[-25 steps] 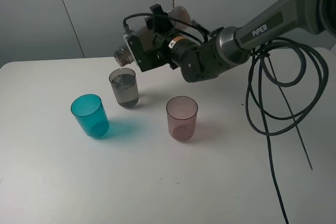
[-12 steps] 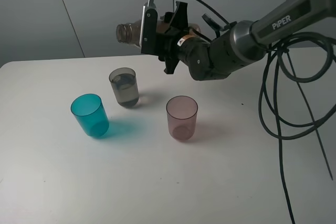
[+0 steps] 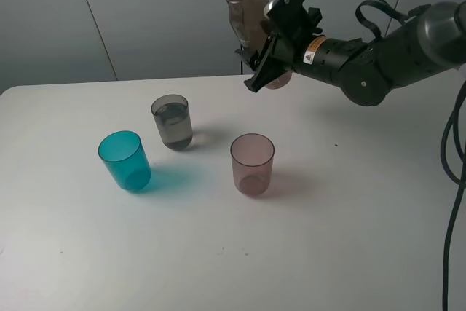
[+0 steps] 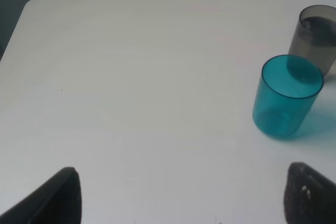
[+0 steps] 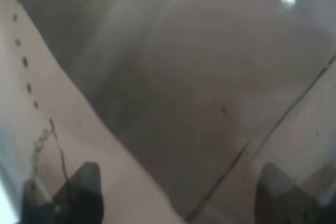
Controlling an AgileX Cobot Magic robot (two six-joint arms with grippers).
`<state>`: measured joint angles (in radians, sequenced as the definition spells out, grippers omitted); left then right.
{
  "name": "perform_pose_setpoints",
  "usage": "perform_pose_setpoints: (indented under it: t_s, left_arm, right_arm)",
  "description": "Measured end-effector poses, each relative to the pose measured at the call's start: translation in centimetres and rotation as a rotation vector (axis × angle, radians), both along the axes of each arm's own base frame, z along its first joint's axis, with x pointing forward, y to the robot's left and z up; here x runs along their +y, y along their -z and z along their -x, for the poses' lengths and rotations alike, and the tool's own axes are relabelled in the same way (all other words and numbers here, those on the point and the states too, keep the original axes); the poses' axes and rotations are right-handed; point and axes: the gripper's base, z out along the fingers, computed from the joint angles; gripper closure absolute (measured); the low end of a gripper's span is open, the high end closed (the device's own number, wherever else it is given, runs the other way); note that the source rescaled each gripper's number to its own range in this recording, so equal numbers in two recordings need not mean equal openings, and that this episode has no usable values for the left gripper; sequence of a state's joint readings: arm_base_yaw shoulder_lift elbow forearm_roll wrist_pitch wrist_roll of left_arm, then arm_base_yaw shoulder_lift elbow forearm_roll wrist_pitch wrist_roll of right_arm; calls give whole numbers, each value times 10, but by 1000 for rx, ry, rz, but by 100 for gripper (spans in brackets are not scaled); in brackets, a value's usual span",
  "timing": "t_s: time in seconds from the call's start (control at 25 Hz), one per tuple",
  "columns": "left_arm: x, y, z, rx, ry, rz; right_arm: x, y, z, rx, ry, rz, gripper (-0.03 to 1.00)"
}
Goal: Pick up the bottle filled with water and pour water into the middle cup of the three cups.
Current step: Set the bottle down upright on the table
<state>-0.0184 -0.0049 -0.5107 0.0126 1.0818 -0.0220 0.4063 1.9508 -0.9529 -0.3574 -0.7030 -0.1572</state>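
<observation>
Smoky brown-grey transparent plastic bottle (image 3: 242, 9), neck up, is clenched in the right gripper (image 3: 266, 60); the left gripper (image 4: 184, 198) stands spread wide.

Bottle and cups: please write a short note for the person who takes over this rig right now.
Right gripper: shut on the bottle, held a little above the table, neck up.
Left gripper: open, empty, near the teal cup.
Done: the middle cup holds water; teal cup and pink cup look empty.
Left: probably only to set the bottle down.
</observation>
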Motion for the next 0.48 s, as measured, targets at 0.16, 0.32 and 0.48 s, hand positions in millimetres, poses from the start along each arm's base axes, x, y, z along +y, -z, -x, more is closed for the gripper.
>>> perform_pose_setpoints:
  t_s: [0.16,0.32,0.48]
  left_arm:
    - [0,0,0,0,0,0]
    - [0,0,0,0,0,0]
    - [0,0,0,0,1,-2]
  right_arm:
    - [-27,2,-11,115,62,-165,97]
    - [-42,17,-19,145,100,-219,97]
    - [-54,46,-26,172,123,-251,97]
